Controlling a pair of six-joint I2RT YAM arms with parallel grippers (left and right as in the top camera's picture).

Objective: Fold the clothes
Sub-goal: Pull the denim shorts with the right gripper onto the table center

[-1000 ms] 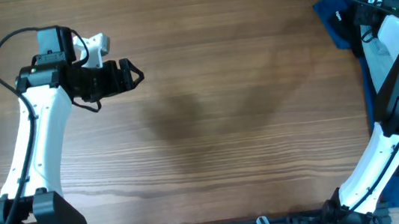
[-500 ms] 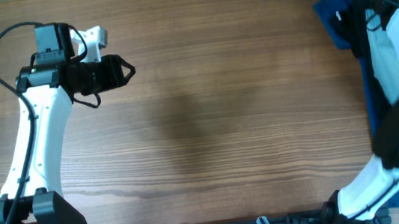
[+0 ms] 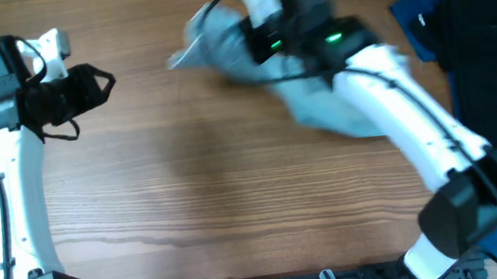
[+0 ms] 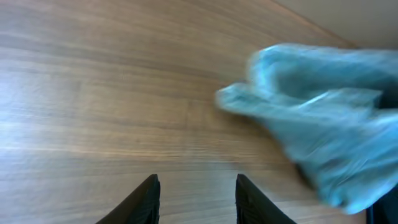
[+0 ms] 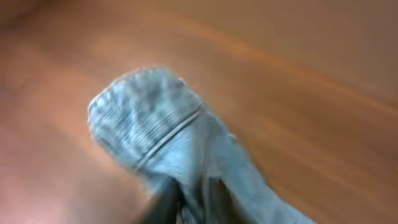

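In the top centre, the blurred denim shorts (image 3: 219, 41) hang pinched in the right gripper (image 5: 193, 199), well apart from the empty, spread left gripper (image 3: 99, 82) at upper left.

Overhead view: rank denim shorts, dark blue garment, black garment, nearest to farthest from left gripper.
From the left gripper:
1. denim shorts, upper centre
2. dark blue garment, upper right
3. black garment, far right edge

The shorts (image 3: 216, 45) are pale, faded blue denim with a lighter stitched seam. Beneath the shorts, the table (image 3: 191, 212) is warm brown wood with fine streaked grain. Right of the shorts lie a dark blue garment (image 3: 411, 36) bearing a small white mark and a plain black garment (image 3: 491, 41).
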